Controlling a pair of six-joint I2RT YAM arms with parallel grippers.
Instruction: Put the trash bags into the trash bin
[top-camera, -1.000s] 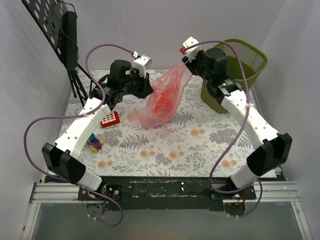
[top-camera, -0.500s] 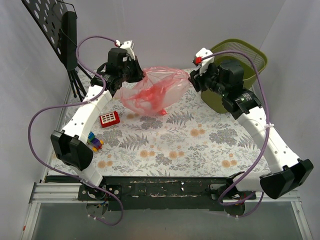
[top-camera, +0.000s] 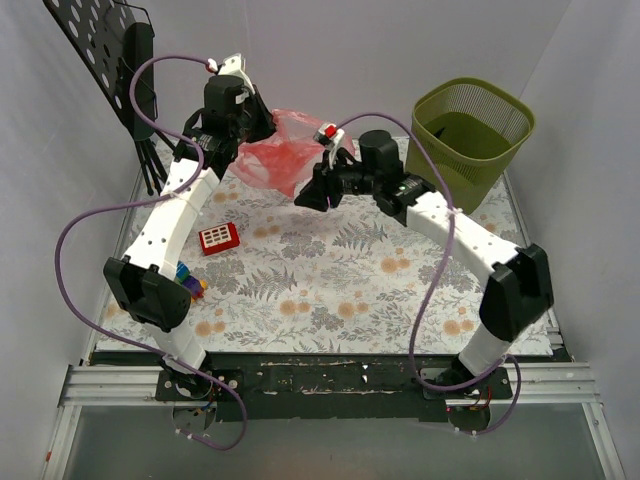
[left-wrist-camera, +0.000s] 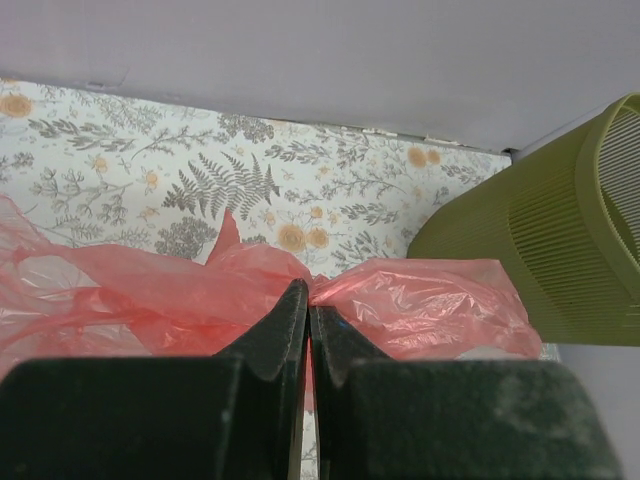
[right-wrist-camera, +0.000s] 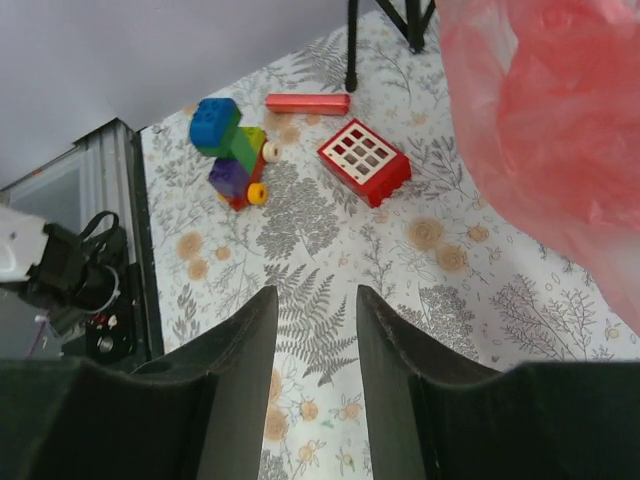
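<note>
From above, the task is not finished. The bin (top-camera: 478, 165) shows nothing red inside its mouth, and the red bag (top-camera: 283, 160) is well to the left of it, puffed out and bunched at one edge. The left gripper (top-camera: 266, 128) has that edge, on the side of the bag away from the bin. The right gripper (top-camera: 306, 196) hangs between the bag and the bin, close under the bag, and does not seem to touch it. By my reading, what is left is to carry the bag across to the bin, get it over the mouth and let it go.

In the left wrist view, the left gripper (left-wrist-camera: 308, 300) has its fingers pressed together with a fold of the bag (left-wrist-camera: 420, 305) pinched between them. Plastic spreads to both sides, and the bin (left-wrist-camera: 560, 240) stands just beyond, to the right.

In the right wrist view, the right gripper (right-wrist-camera: 317, 300) has its fingers parted about halfway with only the flowered cloth (right-wrist-camera: 320, 215) showing between them, so it holds nothing. The bag (right-wrist-camera: 540, 120) hangs off to the upper right, clear of both fingers. The bin is not seen here.
</note>
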